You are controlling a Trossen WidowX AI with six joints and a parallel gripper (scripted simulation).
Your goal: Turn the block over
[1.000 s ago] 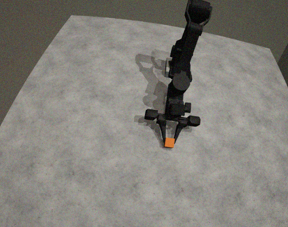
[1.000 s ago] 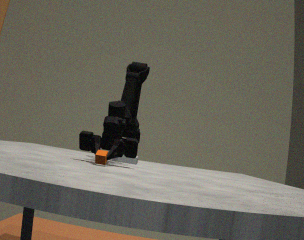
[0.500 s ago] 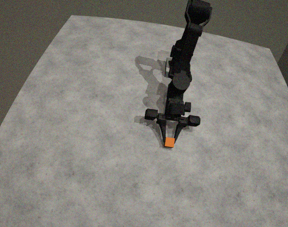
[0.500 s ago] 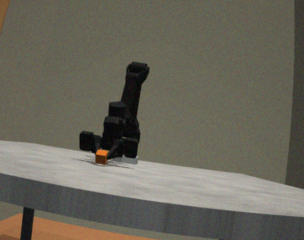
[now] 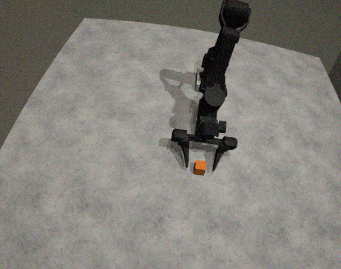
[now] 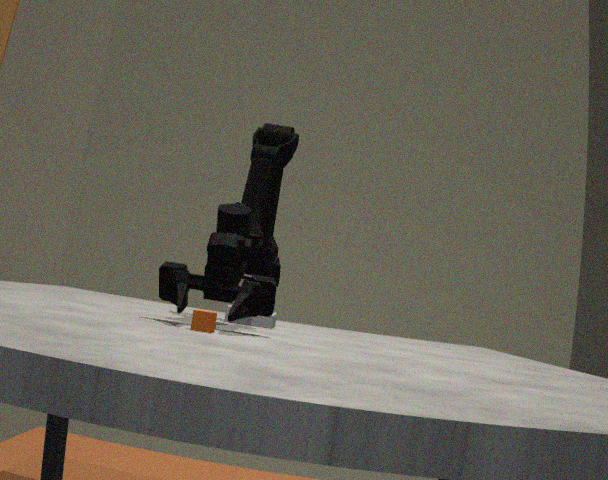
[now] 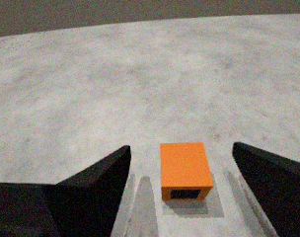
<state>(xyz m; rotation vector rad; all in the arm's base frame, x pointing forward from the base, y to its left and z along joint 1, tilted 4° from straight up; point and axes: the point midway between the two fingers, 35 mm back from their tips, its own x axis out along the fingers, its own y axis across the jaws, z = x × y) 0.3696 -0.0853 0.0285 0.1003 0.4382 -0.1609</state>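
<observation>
The orange block [image 5: 199,167] [image 6: 203,321] [image 7: 185,165] sits flat on the table [image 5: 113,202] [image 6: 345,361] [image 7: 115,89]. Its top face is plain orange. Its dark square mark [image 7: 185,194] is on the upright side facing the wrist camera and the arm. The mark does not show in either the top or the exterior view. My gripper [image 5: 200,168] [image 6: 205,316] [image 7: 181,149] is open, with one finger on each side of the block. Gaps show between the block and both fingers. The block's underside is hidden.
A pale grey base piece [image 5: 198,76] [image 6: 263,321] shows by the foot of the arm, behind the gripper. The arm reaches over the table from the back. The table's far edge shows at the top of the wrist view.
</observation>
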